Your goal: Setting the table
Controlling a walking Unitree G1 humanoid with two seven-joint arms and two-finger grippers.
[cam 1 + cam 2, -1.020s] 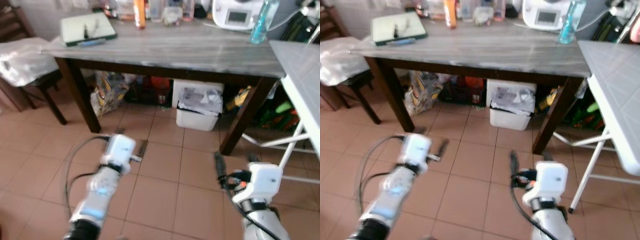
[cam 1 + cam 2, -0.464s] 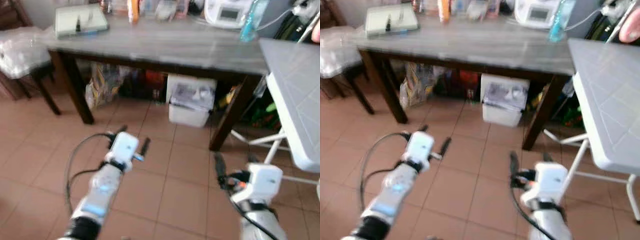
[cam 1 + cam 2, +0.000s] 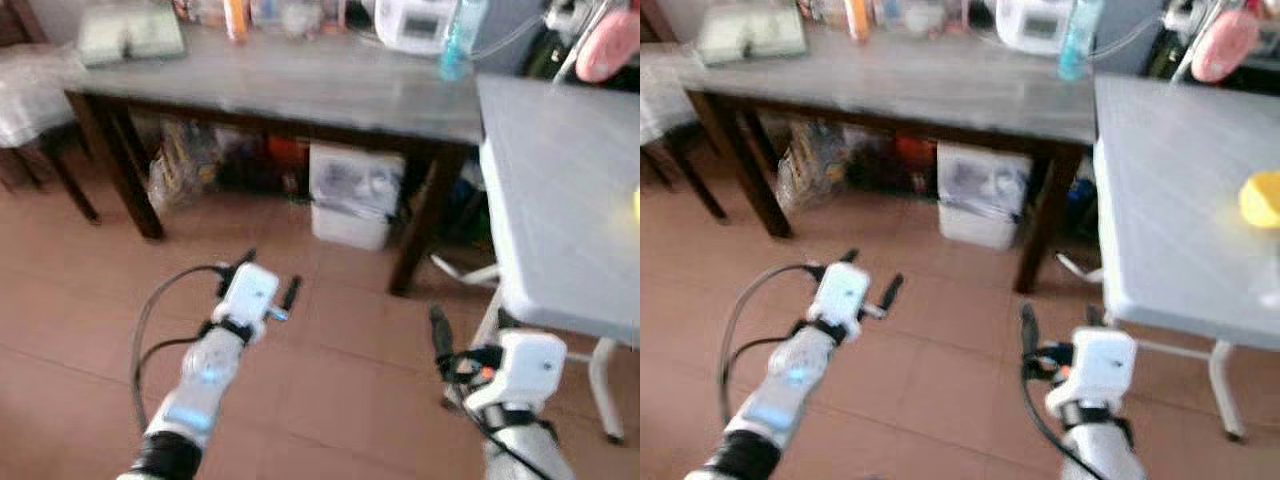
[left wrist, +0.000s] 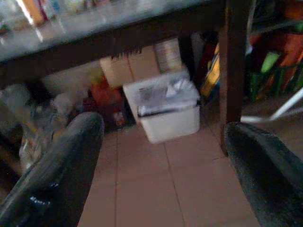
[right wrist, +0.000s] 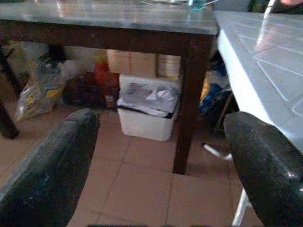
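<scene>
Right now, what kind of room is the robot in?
Probably a home dining or kitchen area. A dark wooden table holds bottles and a white appliance, a white folding table stands beside it, and a white bin sits underneath on the tiled floor.

No readable text, label, brand or number anywhere. Bottles and white appliance (image 3: 415, 20) on the dark worktop (image 3: 300, 85) too blurred to read. Paper on top of the white bin (image 5: 147, 111) shows dark print, illegible. Cardboard box (image 5: 131, 63) behind it shows no legible marking.
</scene>
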